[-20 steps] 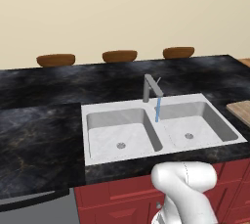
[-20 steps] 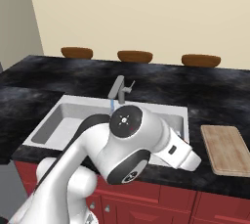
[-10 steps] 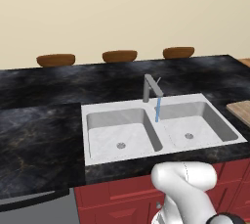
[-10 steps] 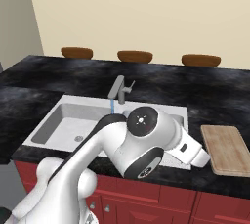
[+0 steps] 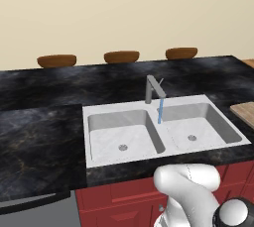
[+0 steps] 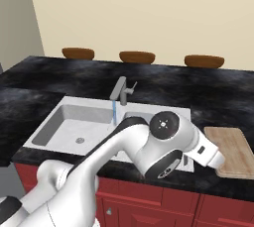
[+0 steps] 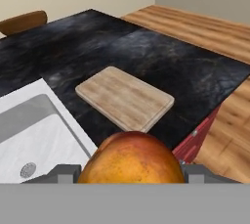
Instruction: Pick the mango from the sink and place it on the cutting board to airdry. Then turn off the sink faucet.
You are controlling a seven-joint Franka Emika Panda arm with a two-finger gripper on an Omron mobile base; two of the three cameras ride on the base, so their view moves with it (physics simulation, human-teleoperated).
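In the hand view the orange-yellow mango (image 7: 132, 162) sits between the two fingertips of my gripper (image 7: 129, 173), which is shut on it. It hangs over the counter's front edge, between the sink (image 7: 29, 130) and the light wooden cutting board (image 7: 124, 98), which lies just ahead. In the right base view my hand (image 6: 211, 154) reaches to the left edge of the cutting board (image 6: 235, 151). The sink faucet (image 6: 121, 89) runs a blue water stream (image 6: 114, 113) into the sink (image 6: 74, 122). The faucet (image 5: 154, 88) and both basins (image 5: 124, 137) also show from the left.
Three brown bowl-like shapes (image 6: 137, 56) line the back edge of the black marbled counter (image 6: 218, 97). Red cabinet fronts (image 6: 163, 206) run below the counter. Beyond the counter's right end is wooden floor (image 7: 215, 32).
The arm has swung to the right, carrying the hand from in front of the sink toward the cutting board. The water keeps running.
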